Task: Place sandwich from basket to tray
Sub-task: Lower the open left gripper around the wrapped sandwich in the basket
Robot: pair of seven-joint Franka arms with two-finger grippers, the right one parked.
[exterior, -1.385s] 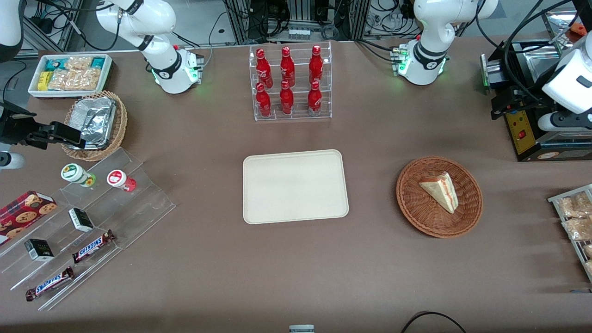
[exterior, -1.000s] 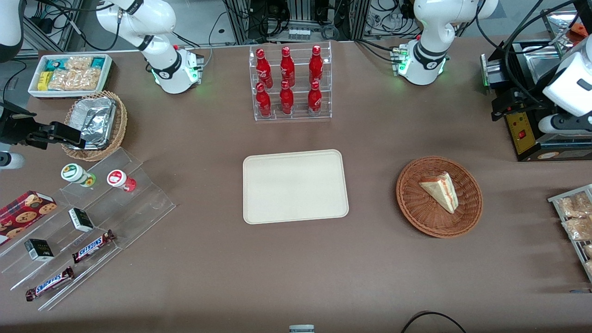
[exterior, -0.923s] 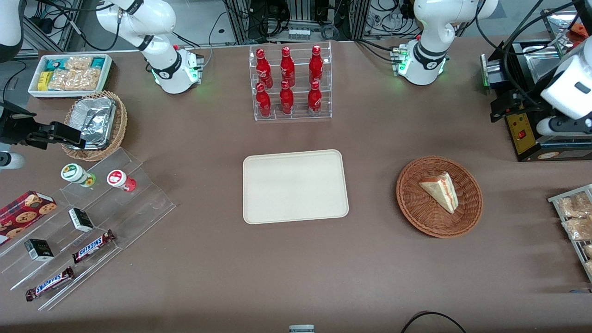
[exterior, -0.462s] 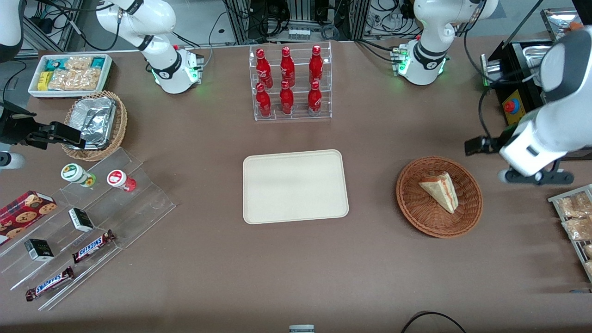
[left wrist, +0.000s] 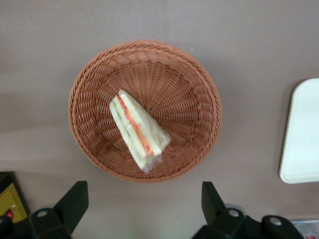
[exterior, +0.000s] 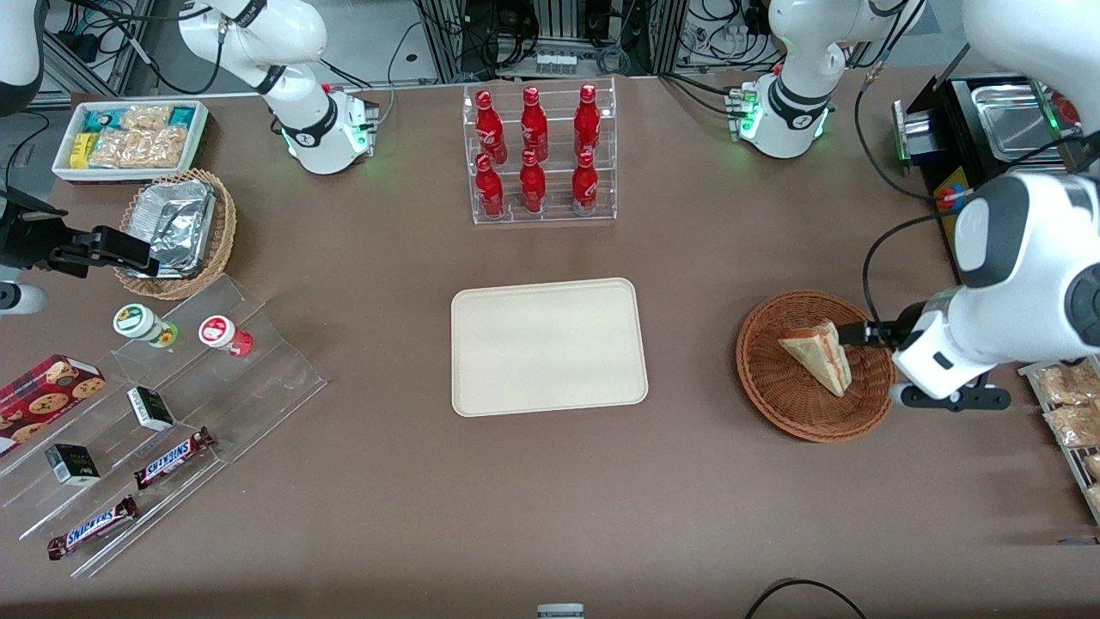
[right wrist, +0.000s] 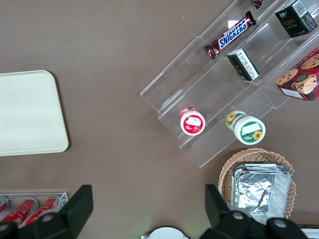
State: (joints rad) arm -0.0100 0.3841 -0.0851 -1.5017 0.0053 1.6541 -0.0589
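One white-bread triangular sandwich (left wrist: 138,129) lies in the reddish-brown wicker basket (left wrist: 199,94); the black two-finger gripper (left wrist: 144,201) hovers above, fingers (left wrist: 75,199) spread wide. Snickers bars (exterior: 172,457) sit close together.

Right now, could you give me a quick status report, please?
Hand open, above the basket edge. Sandwich in basket, untouched. Tray bare. Nothing in the way.
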